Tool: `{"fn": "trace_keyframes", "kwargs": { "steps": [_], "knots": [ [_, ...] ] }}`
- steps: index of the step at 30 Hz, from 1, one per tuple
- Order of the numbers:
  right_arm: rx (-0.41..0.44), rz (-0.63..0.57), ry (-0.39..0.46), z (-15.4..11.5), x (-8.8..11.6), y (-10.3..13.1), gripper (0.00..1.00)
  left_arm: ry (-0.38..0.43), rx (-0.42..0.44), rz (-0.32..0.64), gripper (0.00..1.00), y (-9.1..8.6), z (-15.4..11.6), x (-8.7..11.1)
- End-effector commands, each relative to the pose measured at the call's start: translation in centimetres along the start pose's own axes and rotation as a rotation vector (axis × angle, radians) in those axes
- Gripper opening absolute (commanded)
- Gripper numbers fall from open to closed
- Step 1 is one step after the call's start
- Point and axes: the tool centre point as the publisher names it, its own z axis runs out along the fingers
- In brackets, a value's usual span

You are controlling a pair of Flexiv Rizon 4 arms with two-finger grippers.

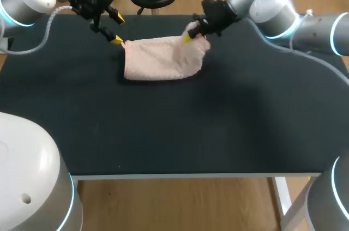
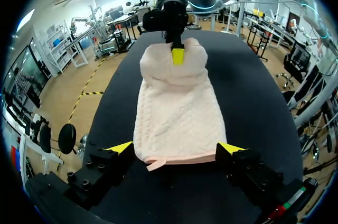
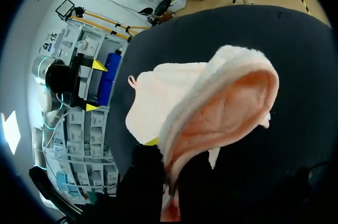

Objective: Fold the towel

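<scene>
A pink towel lies at the back middle of the black table. Its right end is lifted and curled over, and my right gripper is shut on that end. In the right wrist view the pinched fold arches up ahead of the fingers. My left gripper stands open at the towel's left edge. In the left wrist view that edge of the towel lies between the left gripper's spread yellow tips, not squeezed, with my right gripper at the far end.
The black tabletop stretches broad toward its front edge. The towel sits close to the far edge. White arm bases rise at the front corners.
</scene>
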Motion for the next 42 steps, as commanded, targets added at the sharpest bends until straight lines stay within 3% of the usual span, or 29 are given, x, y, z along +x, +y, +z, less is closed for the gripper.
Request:
{"fn": "trace_keyframes", "kwargs": {
  "steps": [1, 11, 17, 18, 19, 27, 33, 37, 42],
  "knots": [
    [0.020, -0.025, -0.005, 2.8, 2.6, 1.6, 0.00, -0.001, 0.002, 0.002, 1.00, 0.1, 0.1, 0.0],
    [0.128, -0.133, 0.021, 8.4, 8.2, 1.5, 0.00, -0.001, 0.002, 0.002, 1.00, 0.1, 0.1, 0.0],
    [0.173, -0.163, 0.009, 10.1, 9.3, 1.0, 0.02, -0.001, 0.002, 0.002, 1.00, 0.1, 0.1, 0.0],
    [0.185, -0.166, 0.002, 10.3, 9.4, 0.8, 0.16, -0.001, 0.002, 0.002, 1.00, 0.1, 0.1, 0.0],
    [0.188, -0.174, -0.015, 10.3, 9.5, 0.8, 1.00, -0.001, 0.002, 0.002, 1.00, 0.1, 0.1, 0.0],
    [0.213, -0.329, -0.149, 7.7, 10.4, 0.9, 1.00, -0.001, 0.002, 0.002, 1.00, 0.1, 0.1, 0.0],
    [0.248, -0.369, -0.118, 5.8, 12.5, 1.3, 1.00, -0.001, 0.002, 0.002, 1.00, 0.1, 0.1, 0.0],
    [0.307, -0.386, -0.088, 6.2, 13.7, 0.0, 1.00, -0.001, 0.002, 0.002, 1.00, 0.1, 0.1, 0.0],
    [0.307, -0.415, -0.124, 5.5, 12.9, -0.3, 1.00, -0.001, 0.002, 0.002, 1.00, 0.1, 0.1, 0.0]
  ]
}}
